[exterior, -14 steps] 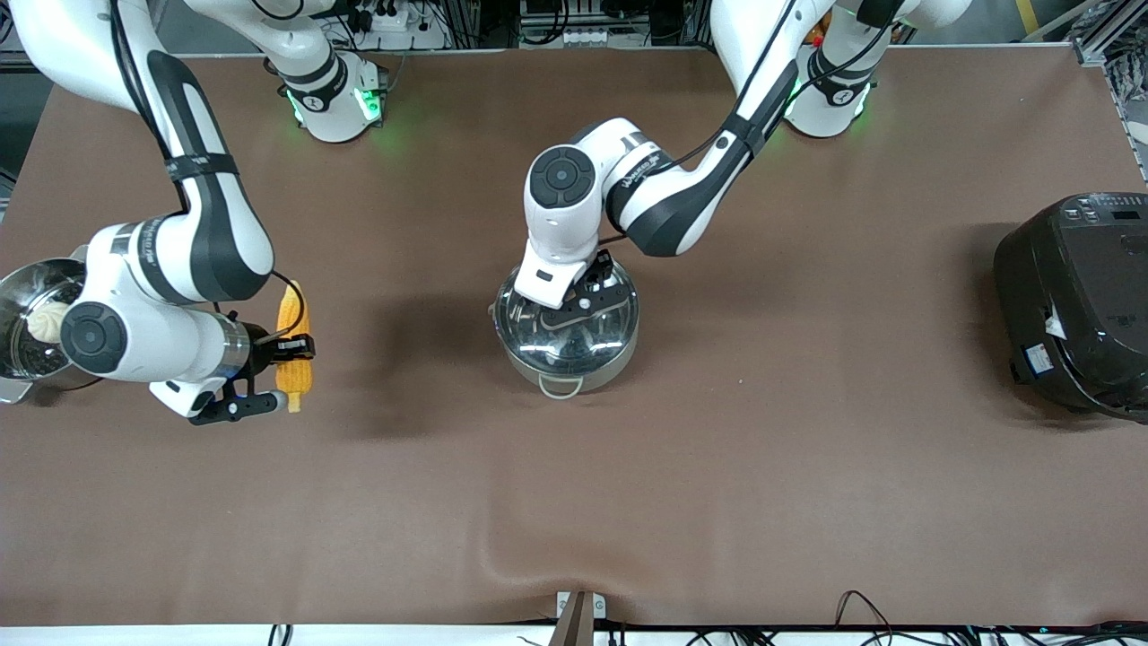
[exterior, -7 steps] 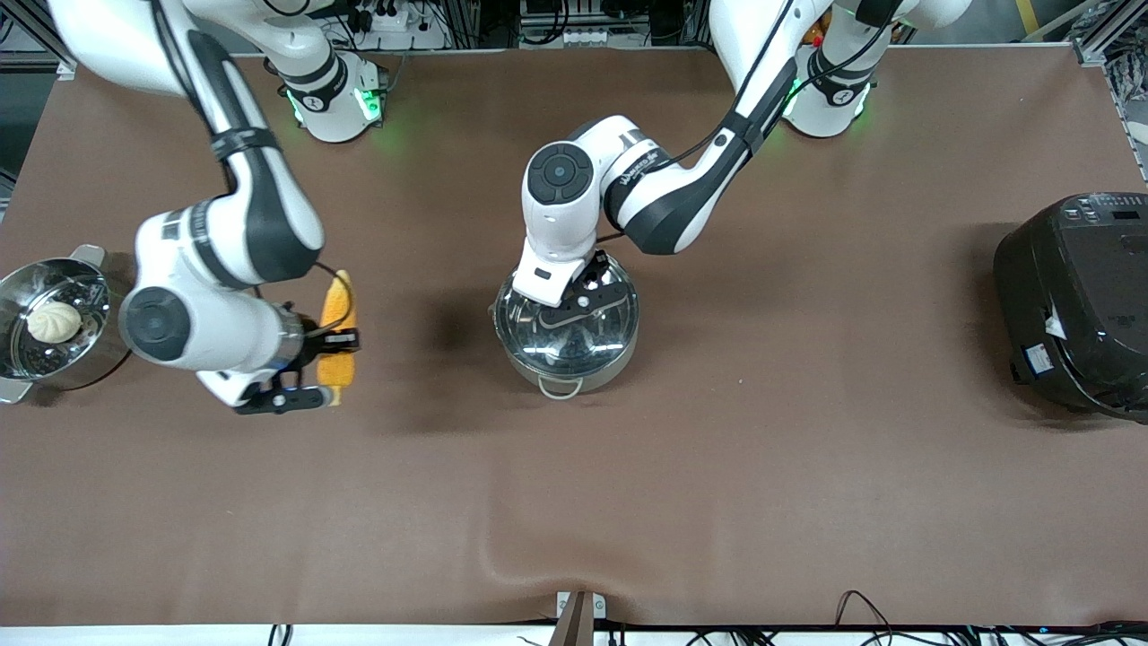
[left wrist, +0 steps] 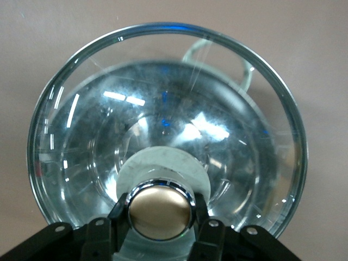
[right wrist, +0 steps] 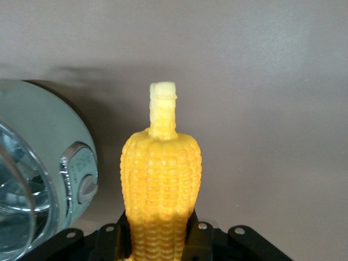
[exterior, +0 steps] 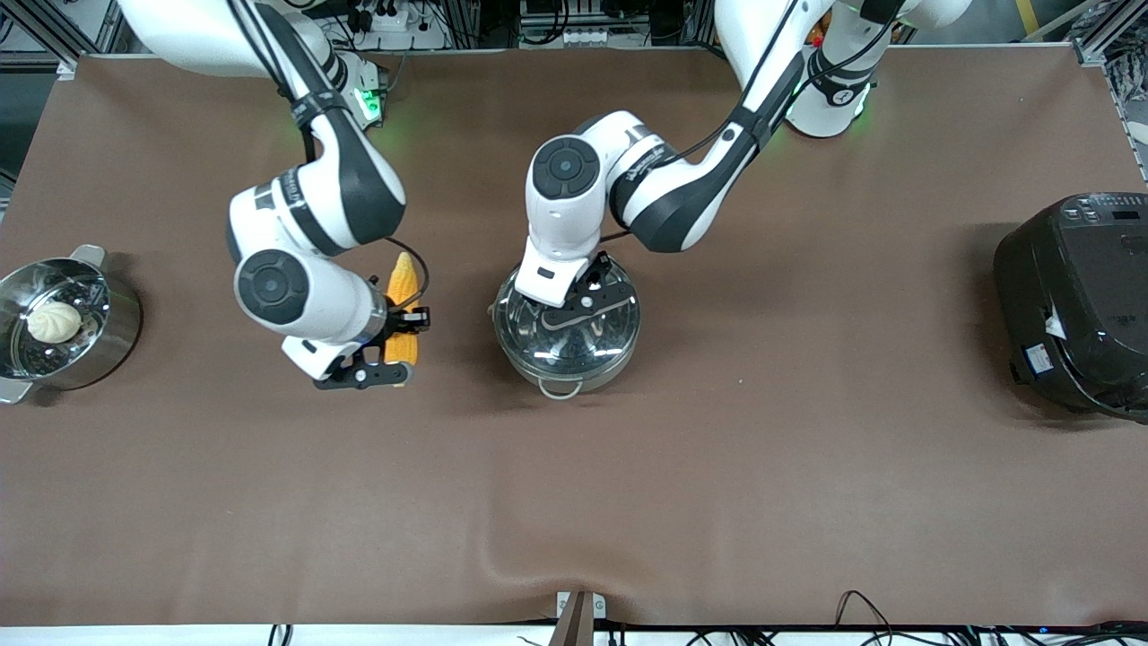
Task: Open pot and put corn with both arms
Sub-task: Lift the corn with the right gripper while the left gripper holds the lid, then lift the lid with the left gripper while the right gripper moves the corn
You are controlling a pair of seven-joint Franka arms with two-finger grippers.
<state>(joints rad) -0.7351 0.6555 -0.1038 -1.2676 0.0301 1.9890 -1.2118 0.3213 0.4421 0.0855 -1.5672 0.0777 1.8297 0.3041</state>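
Observation:
The steel pot (exterior: 567,366) stands mid-table with its glass lid (exterior: 574,334) over it. My left gripper (exterior: 587,301) is shut on the lid's tan knob (left wrist: 160,212), one finger on each side of it. I cannot tell whether the lid rests on the rim. The lid (left wrist: 163,119) fills the left wrist view. My right gripper (exterior: 401,336) is shut on the yellow corn (exterior: 404,305) and holds it above the table beside the pot, toward the right arm's end. In the right wrist view the corn (right wrist: 161,179) points its pale stem away, with the pot's wall (right wrist: 54,152) next to it.
A steel steamer pot (exterior: 108,345) with a white bun (exterior: 54,320) stands at the right arm's end of the table. A large black electric cooker (exterior: 1076,305) stands at the left arm's end. Brown table cover lies nearer the front camera.
My right arm has carried the corn from beside the steamer pot to right beside the lidded pot. My left gripper has closed on the lid's knob.

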